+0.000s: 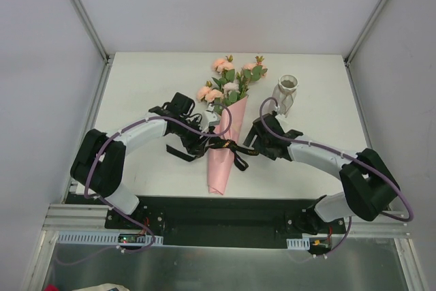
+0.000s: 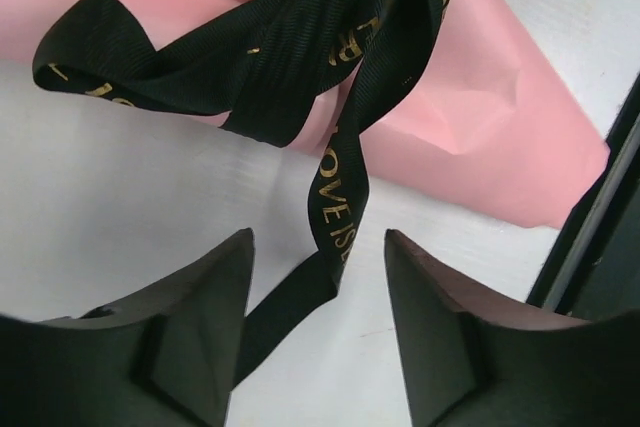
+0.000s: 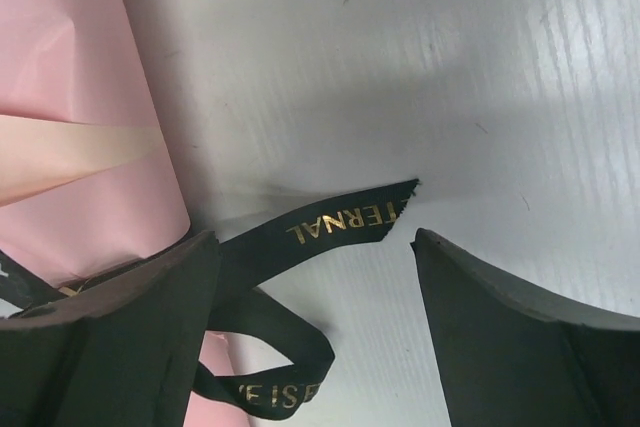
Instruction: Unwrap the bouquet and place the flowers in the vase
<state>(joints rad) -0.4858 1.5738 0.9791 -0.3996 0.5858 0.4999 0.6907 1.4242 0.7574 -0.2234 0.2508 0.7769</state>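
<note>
Bouquet lies flat mid-surface, cone tip toward the near edge, flowers at the far end. Vase stands upright at the far right, just beside the blooms but apart from them. I can see into its mouth.

Black ribbon is tied round the waist of the pink paper, and the paper won't open until that knot goes. That's why I'm flanking the waist, one hand each side, each lined up on a loose tail.

Left hand: fingers apart, low over the surface, left of the knot. One gold-lettered tail runs through the gap. No contact with either finger that I can see.

Right hand: fingers apart, right of the knot. The cut end of the other tail lies in the gap, close to one finger and well clear of the other. Nothing clamped.

My read: this is the untie step and the task is barely started. Paper is wrapped, the tie is on, no stems are near the vase.

The next move needs both pinches to land on the tails, then opposite pulls so the bouquet stays put.

Risks:
- Ribbon is thin and flat on the surface, so a pinch could miss it.
- The right tail's end barely reaches across the gap.
- A one-sided pull could drag the bouquet toward the vase and tip it.
</note>
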